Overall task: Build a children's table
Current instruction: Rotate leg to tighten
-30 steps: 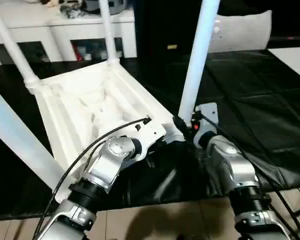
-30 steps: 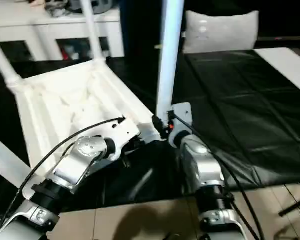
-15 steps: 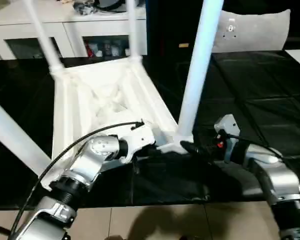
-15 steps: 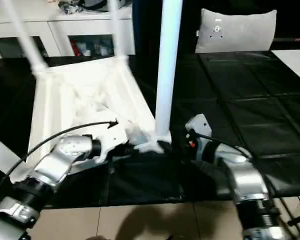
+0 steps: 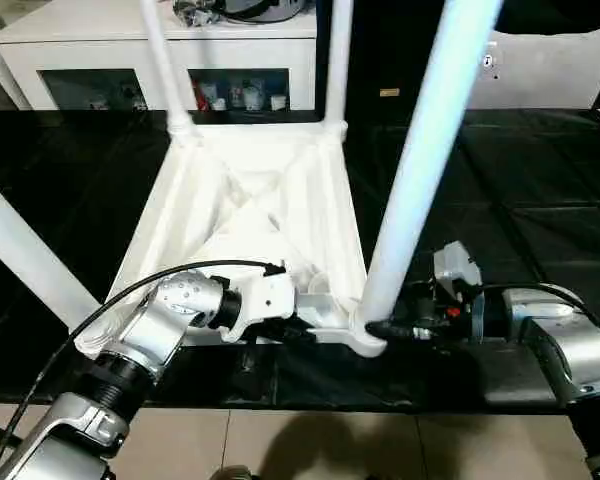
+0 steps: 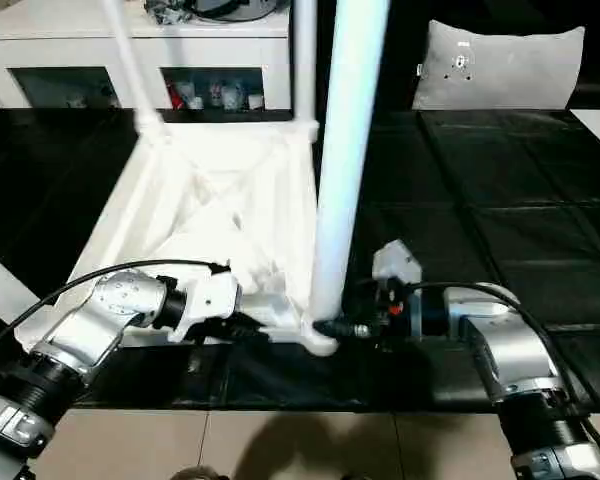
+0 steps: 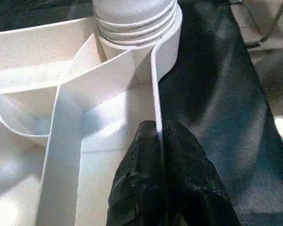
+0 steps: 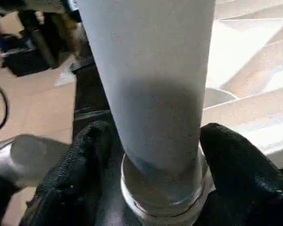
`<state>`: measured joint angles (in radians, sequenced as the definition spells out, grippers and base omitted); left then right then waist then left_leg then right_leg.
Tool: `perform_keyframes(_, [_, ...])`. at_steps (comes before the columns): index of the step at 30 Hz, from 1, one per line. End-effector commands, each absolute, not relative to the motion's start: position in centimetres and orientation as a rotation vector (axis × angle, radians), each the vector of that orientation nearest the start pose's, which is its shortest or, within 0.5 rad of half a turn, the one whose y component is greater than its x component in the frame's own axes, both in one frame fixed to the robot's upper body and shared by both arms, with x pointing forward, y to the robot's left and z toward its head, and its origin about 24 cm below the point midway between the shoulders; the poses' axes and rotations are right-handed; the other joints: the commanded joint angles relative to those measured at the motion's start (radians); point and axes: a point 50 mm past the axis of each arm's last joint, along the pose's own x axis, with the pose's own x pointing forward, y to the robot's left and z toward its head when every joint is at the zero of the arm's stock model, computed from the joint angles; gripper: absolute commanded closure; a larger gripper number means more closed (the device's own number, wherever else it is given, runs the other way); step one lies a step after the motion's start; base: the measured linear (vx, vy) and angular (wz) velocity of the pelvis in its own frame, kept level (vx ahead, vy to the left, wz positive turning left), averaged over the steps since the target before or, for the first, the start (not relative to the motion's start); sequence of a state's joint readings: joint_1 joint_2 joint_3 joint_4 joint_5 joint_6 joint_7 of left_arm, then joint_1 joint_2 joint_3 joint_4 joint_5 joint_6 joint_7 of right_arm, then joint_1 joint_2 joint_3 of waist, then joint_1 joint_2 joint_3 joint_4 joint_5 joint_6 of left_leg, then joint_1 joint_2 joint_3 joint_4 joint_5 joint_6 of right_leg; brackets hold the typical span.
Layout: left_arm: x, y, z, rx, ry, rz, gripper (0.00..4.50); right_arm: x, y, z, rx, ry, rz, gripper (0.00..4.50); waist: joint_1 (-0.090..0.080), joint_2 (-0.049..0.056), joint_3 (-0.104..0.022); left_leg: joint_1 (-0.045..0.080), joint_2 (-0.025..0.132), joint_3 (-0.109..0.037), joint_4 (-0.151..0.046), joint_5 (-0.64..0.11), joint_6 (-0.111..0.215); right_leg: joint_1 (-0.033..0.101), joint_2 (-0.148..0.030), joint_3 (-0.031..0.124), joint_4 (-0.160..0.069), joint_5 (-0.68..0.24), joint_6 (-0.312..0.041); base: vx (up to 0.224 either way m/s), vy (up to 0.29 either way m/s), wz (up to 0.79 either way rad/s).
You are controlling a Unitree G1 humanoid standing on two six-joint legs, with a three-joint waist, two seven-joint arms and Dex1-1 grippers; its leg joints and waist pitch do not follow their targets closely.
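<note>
Four legs stand in the upturned children's table [image 5: 250, 200] on the black counter [image 5: 540, 200]; the right gripper [image 5: 385, 329] has swung sideways to the near leg [image 5: 420, 180].

Left wrist: left gripper [image 7: 158, 141] clenched on the rim.

Right wrist: fingers [image 8: 92, 141] straddle the leg's base; grip uncertain.

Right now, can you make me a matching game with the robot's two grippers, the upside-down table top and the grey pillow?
Things:
1. left gripper
2. right gripper
3. table top
4. grey pillow

Places or states:
A. lying ribbed side up on the black surface
B. at the far edge, behind the work
C. shut on the table top's side wall
D. one finger on each side of the near leg, low by its socket

Pairs: 1-C, 2-D, 3-A, 4-B
</note>
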<state>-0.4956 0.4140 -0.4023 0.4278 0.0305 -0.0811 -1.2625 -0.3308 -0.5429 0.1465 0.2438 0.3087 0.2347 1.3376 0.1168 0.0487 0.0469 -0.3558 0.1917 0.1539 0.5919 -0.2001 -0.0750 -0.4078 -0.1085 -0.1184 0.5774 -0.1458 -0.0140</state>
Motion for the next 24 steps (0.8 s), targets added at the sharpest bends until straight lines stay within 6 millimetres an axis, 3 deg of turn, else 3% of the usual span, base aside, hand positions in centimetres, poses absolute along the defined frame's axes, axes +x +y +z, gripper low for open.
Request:
perform_keyframes(1, [28.6,11.1,5.3,0.629,0.287,-1.616,4.5,27.4,-17.9,7.3,-0.121,0.333,1.409,1.6,-0.002,-0.018,-0.067,-0.005,0.035,0.006,-0.07,-0.188,0.074,0.062,-0.046,0.049,-0.062,-0.334,-0.176,0.0,0.0,0.0])
perform_keyframes(10, [28.3,11.2,5.0,0.626,0.294,-1.635,4.5,26.9,-17.5,6.9,-0.08,0.346,1.449,2.37,0.0,-0.016,-0.07,-0.005,0.036,0.006,-0.068,-0.164,0.077,0.063,-0.044,0.05,-0.057,-0.293,-0.19,0.0,0.0,0.0])
perform_keyframes(15, [28.2,11.2,5.0,0.579,0.302,-1.618,4.5,26.4,-16.8,6.6,-0.04,0.332,1.444,2.52,0.002,-0.018,-0.07,-0.005,0.035,0.007,-0.068,-0.161,0.077,0.062,-0.045,0.05,-0.059,-0.316,-0.178,0.0,0.0,0.0])
perform_keyframes(18, [28.4,10.7,5.2,0.529,0.3,-1.552,4.5,26.7,-15.6,5.7,-0.028,0.342,1.328,2.54,-0.003,-0.015,-0.068,-0.006,0.035,0.004,-0.071,-0.173,0.066,0.064,-0.045,0.048,-0.06,-0.334,-0.172,0.0,0.0,0.0])
perform_keyframes(20, [28.5,10.4,5.4,0.508,0.297,-1.524,4.5,27.2,-15.1,5.2,-0.038,0.351,1.247,2.55,-0.011,-0.016,-0.062,-0.006,0.032,0.005,-0.075,-0.203,0.051,0.062,-0.044,0.047,-0.067,-0.386,-0.157,0.0,0.0,0.0])
perform_keyframes(23, [28.6,9.4,5.8,0.458,0.286,-1.463,4.5,28.3,-13.9,4.4,-0.035,0.35,1.074,2.56,-0.041,-0.017,-0.053,-0.001,0.019,-0.002,-0.076,-0.285,0.008,0.061,-0.046,0.033,-0.094,-0.594,-0.07,0.0,0.0,0.0])
perform_keyframes(24, [28.8,8.8,6.0,0.431,0.276,-1.417,4.5,29.0,-13.2,4.1,-0.022,0.352,0.981,2.56,-0.047,-0.016,-0.053,-0.003,0.018,-0.004,-0.077,-0.287,0.005,0.061,-0.046,0.031,-0.096,-0.605,-0.06,0.0,0.0,0.0])
